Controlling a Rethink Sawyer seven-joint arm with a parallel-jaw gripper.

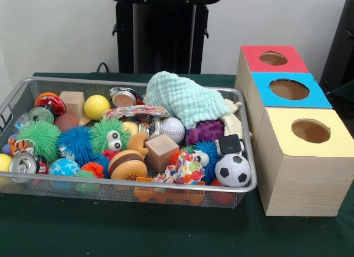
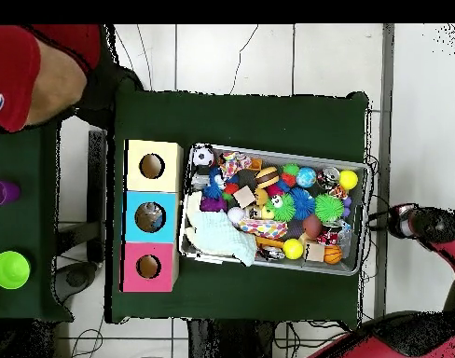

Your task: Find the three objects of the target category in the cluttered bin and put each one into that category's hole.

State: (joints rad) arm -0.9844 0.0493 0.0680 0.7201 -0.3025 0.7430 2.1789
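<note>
Three holes: red [image 1: 273, 58], blue [image 1: 289, 89], yellow [image 1: 311, 130], at 3 o'clock of the bin [image 1: 243, 157].
Targets: category unknown to me; all still in the bin.
Hand: I can't see it.
Risk: cloth [image 1: 185, 99] hides items; balls may roll.

You get even, diffuse indoor light in both views, bright enough that every toy in the wire bin [image 1: 243, 157] reads clearly. Shadows are soft: you see only a faint one under the boxes [image 1: 301, 157] on the green table [image 1: 110, 229]. Small glare spots sit on the cans [image 1: 23, 164].
</note>
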